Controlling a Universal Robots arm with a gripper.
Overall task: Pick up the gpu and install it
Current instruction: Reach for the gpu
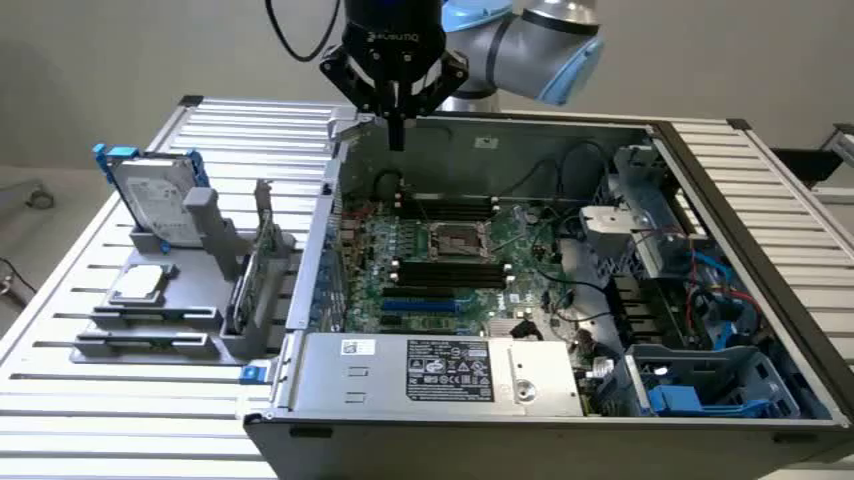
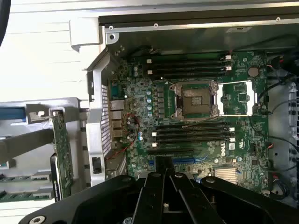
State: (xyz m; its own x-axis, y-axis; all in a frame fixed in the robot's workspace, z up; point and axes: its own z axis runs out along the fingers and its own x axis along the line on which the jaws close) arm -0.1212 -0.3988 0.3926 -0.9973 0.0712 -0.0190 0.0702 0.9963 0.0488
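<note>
the gripper (image 1: pixel 396 138) hangs over the back corner of the open computer case (image 1: pixel 694 160), its two fingers pressed together with nothing between them. seen from the wrist, its tips point down at the motherboard (image 2: pixel 140 140), near the blue expansion slot (image 2: pixel 187 161). the gpu (image 1: pixel 262 272) stands on edge in a grey rack (image 1: pixel 174 320) outside the case, on the exterior view's left. it is well apart from the gripper and untouched. the case's perforated side wall (image 2: pixel 96 140) rises just beside the card, between it and the motherboard. in the same rack a hard drive (image 1: pixel 150 195) in a blue frame stands upright, and a small silver processor chip (image 1: pixel 143 283) lies flat. inside the case, the cpu socket (image 1: pixel 458 240), black cables (image 1: pixel 587 270) and the power supply (image 1: pixel 447 372) crowd around the board
</note>
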